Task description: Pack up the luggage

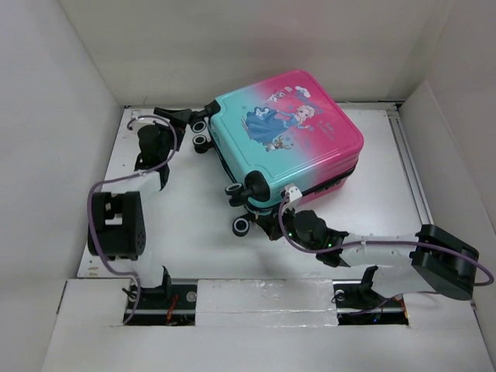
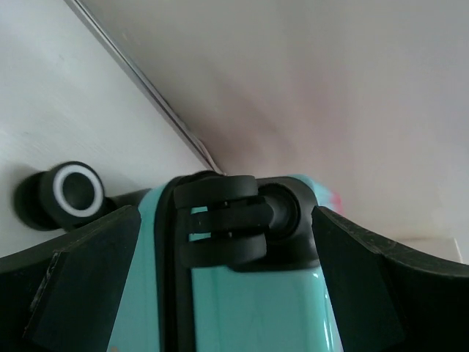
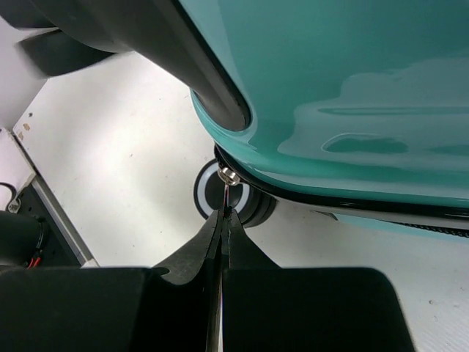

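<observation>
Left side: we see the left gripper (image 2: 226,213) with its jaws spread wide and nothing held. A black twin-wheel caster (image 2: 223,227) at the suitcase's far-left corner sits between its fingers (image 2: 80,271); we cannot tell if they touch it.
Right side: the right gripper (image 3: 223,216) has its fingertips pressed together, pinching a thin zipper tab (image 3: 229,180) that hangs from the black zipper trim (image 3: 344,202) at the case's near corner.
Luggage: the luggage (image 1: 287,124), a small hard-shell suitcase shading from turquoise to pink with a cartoon princess print, lies closed and flat, print upward, toward the far middle of the worktop and turned at an angle, its wheeled end facing left and near.
Wheels: a black wheel with a white ring (image 3: 209,192) stands just beyond the right fingertips.
Worktop: the white worktop (image 1: 194,232) carries the case and both arms.
</observation>
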Robot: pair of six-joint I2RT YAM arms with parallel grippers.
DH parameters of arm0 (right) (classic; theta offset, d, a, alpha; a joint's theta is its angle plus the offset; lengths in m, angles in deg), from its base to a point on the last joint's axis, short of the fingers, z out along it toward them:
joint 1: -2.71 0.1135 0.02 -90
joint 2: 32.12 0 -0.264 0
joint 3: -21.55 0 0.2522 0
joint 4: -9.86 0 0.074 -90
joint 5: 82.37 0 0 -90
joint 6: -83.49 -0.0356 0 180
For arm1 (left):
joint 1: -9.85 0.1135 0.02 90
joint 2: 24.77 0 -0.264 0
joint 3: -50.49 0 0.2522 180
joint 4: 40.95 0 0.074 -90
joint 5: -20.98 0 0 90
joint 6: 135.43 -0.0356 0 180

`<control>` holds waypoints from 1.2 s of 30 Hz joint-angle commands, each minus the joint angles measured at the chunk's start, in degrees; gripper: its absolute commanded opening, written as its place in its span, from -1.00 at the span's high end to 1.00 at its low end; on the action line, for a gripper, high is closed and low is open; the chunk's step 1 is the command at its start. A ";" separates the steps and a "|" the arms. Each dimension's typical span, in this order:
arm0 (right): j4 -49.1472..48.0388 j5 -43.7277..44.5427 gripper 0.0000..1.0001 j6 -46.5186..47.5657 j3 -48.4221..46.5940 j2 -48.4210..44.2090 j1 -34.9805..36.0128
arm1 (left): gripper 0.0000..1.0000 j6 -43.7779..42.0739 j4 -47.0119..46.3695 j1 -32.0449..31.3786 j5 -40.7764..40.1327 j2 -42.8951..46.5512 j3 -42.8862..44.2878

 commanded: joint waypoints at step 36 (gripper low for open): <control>2.25 -18.79 1.00 1.07 4.54 -10.91 -13.27 | 1.00 8.80 -37.34 0.16 9.23 -11.90 -0.63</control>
